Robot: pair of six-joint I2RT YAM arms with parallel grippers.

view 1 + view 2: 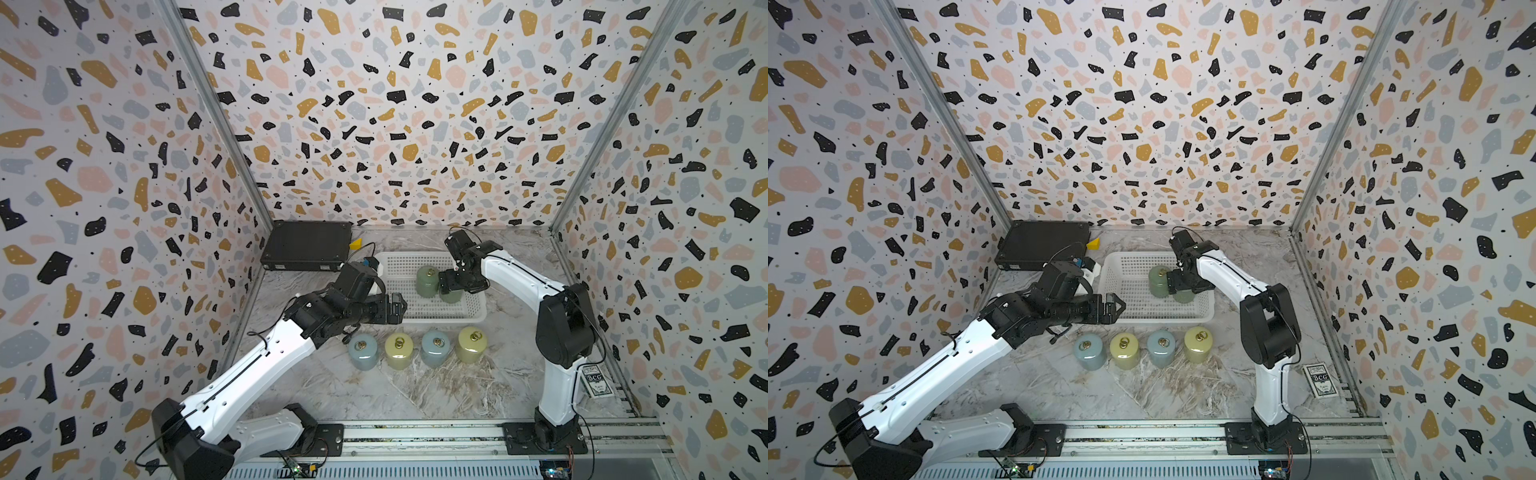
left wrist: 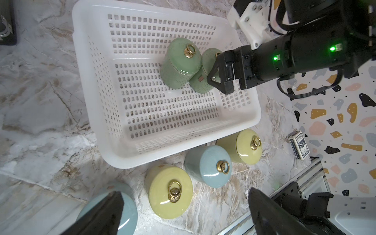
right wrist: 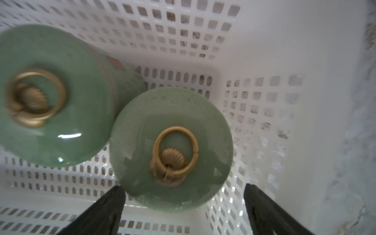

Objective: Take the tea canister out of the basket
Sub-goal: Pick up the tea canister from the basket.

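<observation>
While your right gripper (image 3: 183, 191) hangs wide open over the corner-side green tea canister (image 3: 171, 142), upright in the white basket (image 3: 274, 40), expect heavy, slick, chip-prone ceramic. Clamp the body below the lid.

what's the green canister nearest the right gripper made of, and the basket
Green canister: probably glazed ceramic, glossy with light glints on the lid; its ring handle looks like brass-toned metal. Basket: white moulded plastic, smooth satin finish, walls and floor pierced with grid holes.
</observation>
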